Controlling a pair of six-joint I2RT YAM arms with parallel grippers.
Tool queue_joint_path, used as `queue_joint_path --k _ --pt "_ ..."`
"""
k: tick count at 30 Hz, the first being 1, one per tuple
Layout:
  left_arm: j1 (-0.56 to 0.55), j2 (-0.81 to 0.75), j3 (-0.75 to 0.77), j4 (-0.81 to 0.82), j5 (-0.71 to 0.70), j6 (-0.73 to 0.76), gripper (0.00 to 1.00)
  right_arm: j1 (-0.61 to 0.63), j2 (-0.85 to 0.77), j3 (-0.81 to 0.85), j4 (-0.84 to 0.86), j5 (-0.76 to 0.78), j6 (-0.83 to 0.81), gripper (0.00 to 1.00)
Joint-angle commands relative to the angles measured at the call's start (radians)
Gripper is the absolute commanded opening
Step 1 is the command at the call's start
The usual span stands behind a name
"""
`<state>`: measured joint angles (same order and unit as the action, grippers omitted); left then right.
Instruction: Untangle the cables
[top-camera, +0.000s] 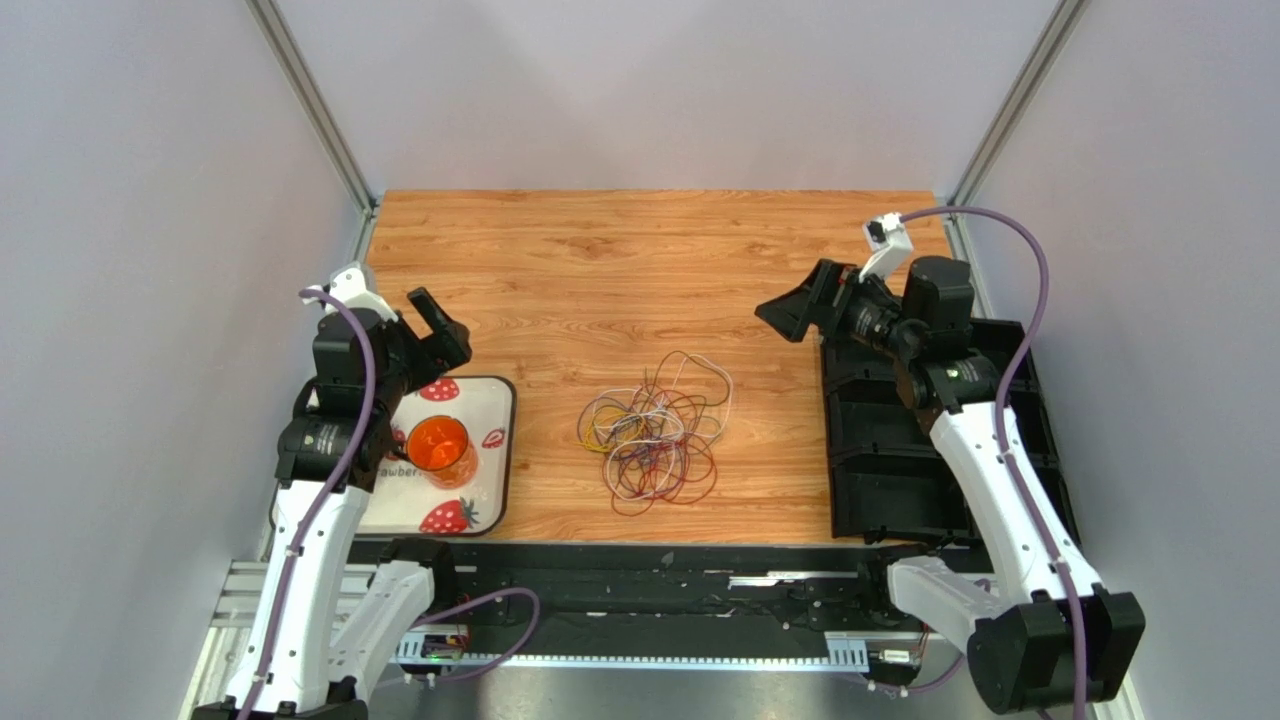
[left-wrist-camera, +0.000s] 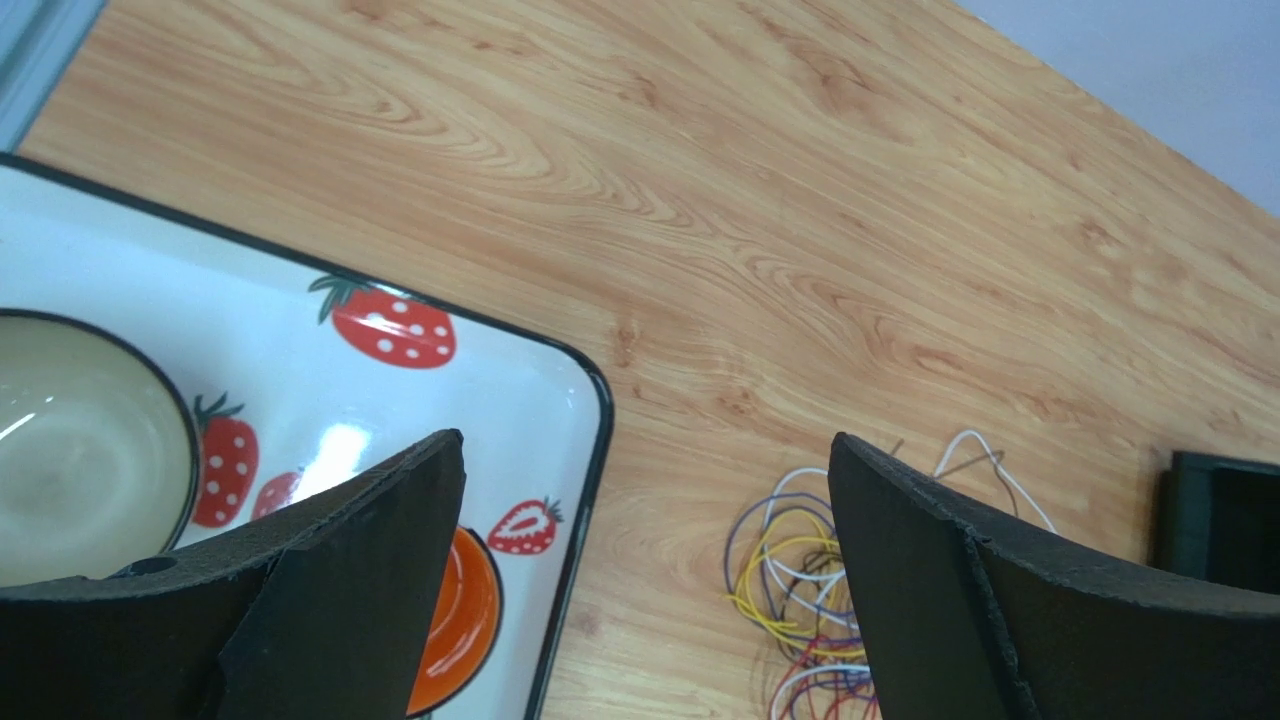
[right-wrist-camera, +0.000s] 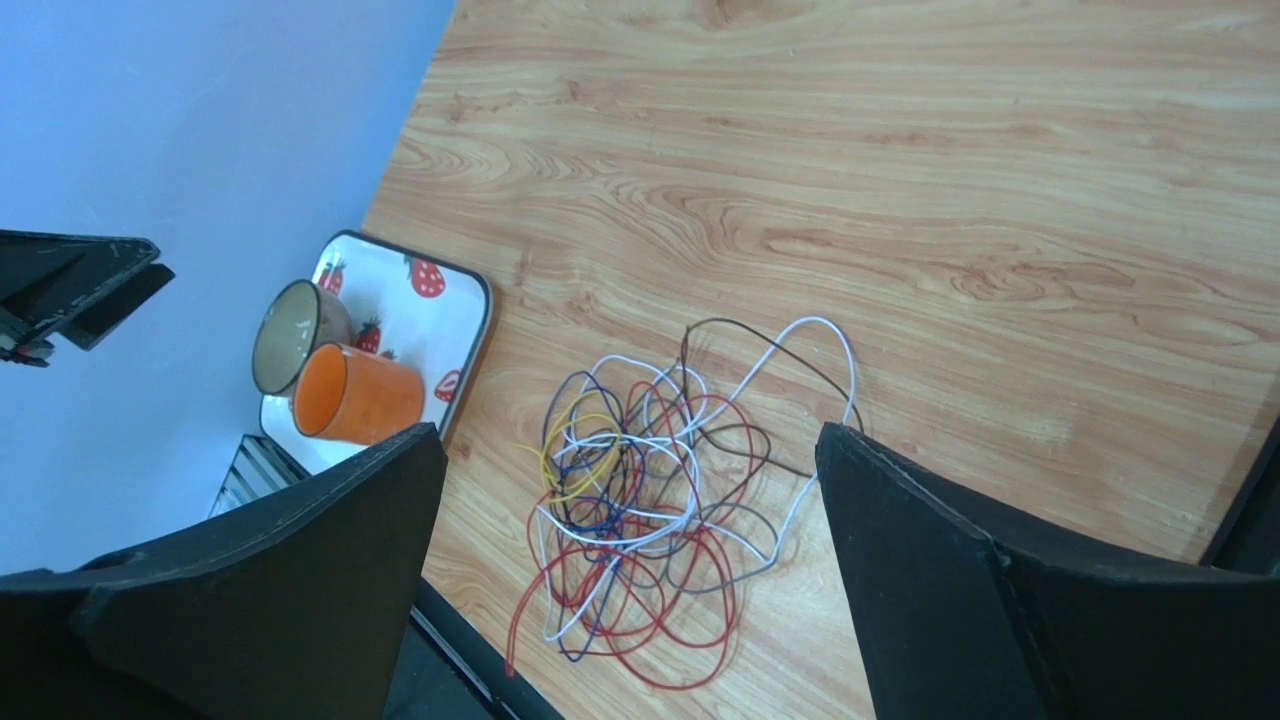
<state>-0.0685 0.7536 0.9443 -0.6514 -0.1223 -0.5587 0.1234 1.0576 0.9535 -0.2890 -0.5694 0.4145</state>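
Cables (top-camera: 657, 432) lie in one loose heap on the wooden table (top-camera: 601, 255), about midway between the arms. They touch neither the strawberry tray (top-camera: 496, 405) on the left nor the black compartment box (top-camera: 872, 450) on the right. The left gripper (top-camera: 436, 338) hangs above the tray's far corner and the right gripper (top-camera: 789, 315) by the box's far end. Both have their jaws spread wide and hold nothing.

The step in hand looks like the first approach. A good start is probably the white-and-dark loop straying out of the heap's far right side, since it lies clear of the rest. One gripper should come down on that single strand, while the other pins the red coils at the near side. The pull should be slow and low along the table. Which wire crosses over which at the centre is too fine to tell, so the pull should ease off if the whole heap drags.
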Motion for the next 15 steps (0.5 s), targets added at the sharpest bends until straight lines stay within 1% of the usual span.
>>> queue_joint_path --k 1,3,4,5,7,8,9,11,12,13,14,15 --pt "0.007 -0.014 0.042 0.03 0.115 0.06 0.99 0.001 -0.077 0.117 -0.03 -0.011 -0.019 0.99" --pt "0.007 -0.011 0.031 0.042 0.095 0.046 0.99 0.001 -0.082 0.168 -0.077 0.074 -0.04 1.0" --pt "0.007 -0.008 0.022 0.039 0.083 0.016 0.99 0.002 -0.091 0.166 -0.069 0.103 -0.034 1.0" --pt "0.007 -0.004 0.019 0.044 0.078 0.01 0.99 0.002 -0.094 0.151 -0.049 0.164 -0.01 1.0" --pt "0.007 0.019 0.011 0.07 0.114 0.02 0.99 -0.002 -0.085 0.082 -0.073 0.264 0.151 1.0" --pt "0.007 0.03 0.014 0.073 0.14 0.025 0.97 -0.01 -0.079 0.056 -0.064 0.237 0.203 1.0" --pt "0.007 0.056 0.022 0.069 0.174 0.026 0.94 -0.024 -0.07 0.003 0.044 0.165 0.251 1.0" --pt "0.007 0.084 0.057 0.036 0.208 0.052 0.91 -0.027 -0.019 -0.027 0.12 0.019 0.3 1.0" --pt "0.007 0.107 0.069 0.021 0.232 0.062 0.9 -0.025 0.001 -0.032 0.138 0.007 0.325 1.0" --pt "0.007 0.115 0.088 0.0 0.246 0.074 0.89 -0.025 0.039 -0.022 0.104 0.028 0.337 0.93" --pt "0.006 0.124 0.088 -0.004 0.286 0.086 0.84 -0.021 0.054 -0.009 0.043 0.157 0.324 0.92" --pt "0.004 0.127 0.088 -0.008 0.302 0.1 0.84 -0.021 0.076 0.008 -0.046 0.22 0.301 0.92"
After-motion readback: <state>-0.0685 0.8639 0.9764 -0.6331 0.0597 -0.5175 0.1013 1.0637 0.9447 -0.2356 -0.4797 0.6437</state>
